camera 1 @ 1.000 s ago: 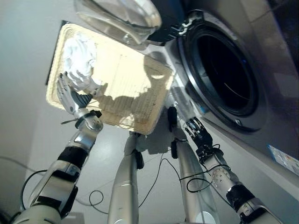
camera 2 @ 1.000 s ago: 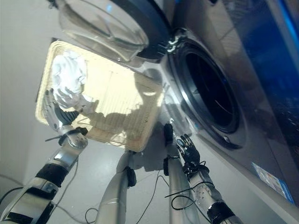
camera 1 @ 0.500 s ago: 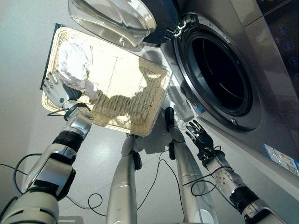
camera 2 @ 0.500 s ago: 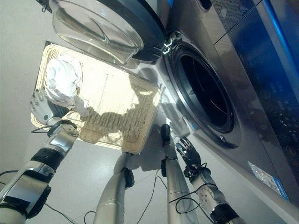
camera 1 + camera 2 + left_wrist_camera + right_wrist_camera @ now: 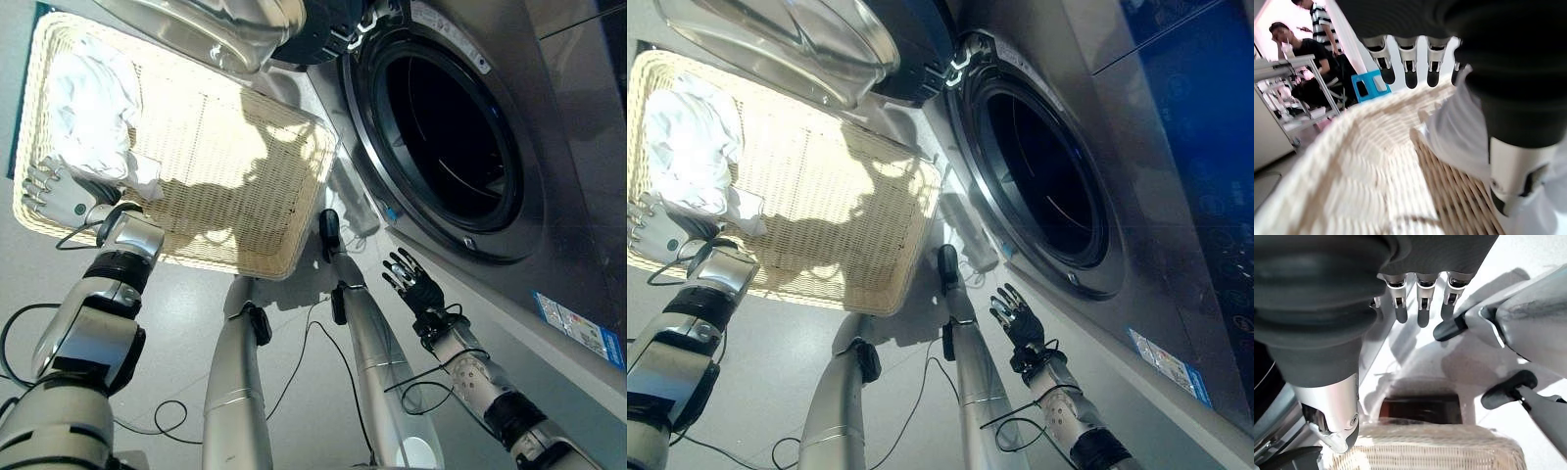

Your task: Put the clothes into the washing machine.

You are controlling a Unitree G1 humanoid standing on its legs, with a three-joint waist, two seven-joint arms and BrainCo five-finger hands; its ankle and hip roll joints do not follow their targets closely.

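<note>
A small printed label is seen on the grey front of the silver front-loading washing machine, its writing too small to be made out. A pale glossy floor carries the shallow rectangular cream wicker basket, and in the left wrist view two seated and standing people are glimpsed by a white table and a blue stool. The machine's round glass door is swung wide, the dark drum exposed. The crumpled white clothes are lying in the basket's far corner. The left hand is placed at the basket's near rim just beside the clothes, fingers straight, nothing gripped. The right hand is hovering below the drum opening, fingers spread, holding nothing.
</note>
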